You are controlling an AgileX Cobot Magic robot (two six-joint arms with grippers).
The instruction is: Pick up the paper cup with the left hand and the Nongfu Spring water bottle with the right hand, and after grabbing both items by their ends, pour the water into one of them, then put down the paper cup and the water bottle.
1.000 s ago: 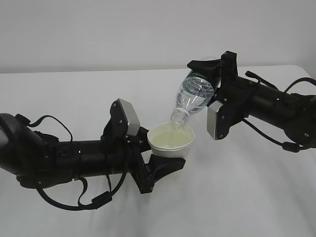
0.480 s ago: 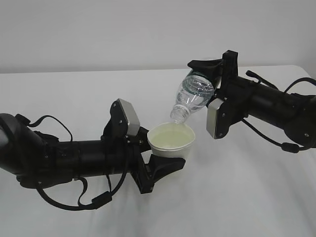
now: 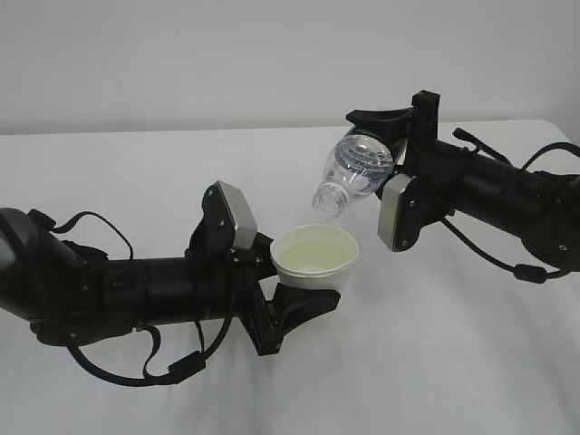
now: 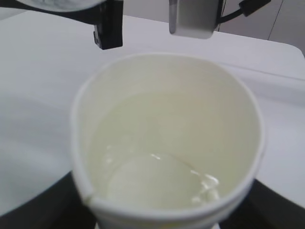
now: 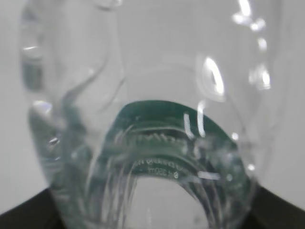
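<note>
Pour done by the look of it, both items in my grip above the table.

My left hand pinches the paper cup low on its wall (thin and soft, so I judge it would buckle if squeezed harder); the water pooled inside adds weight. My right hand clamps the Nongfu Spring water bottle at its base end, mouth tilted toward 7 o'clock, just clear of the cup's rim. It looks nearly drained: light, slick, easily crushed.

left end effector clamped, right end effector clamped, raised
</note>
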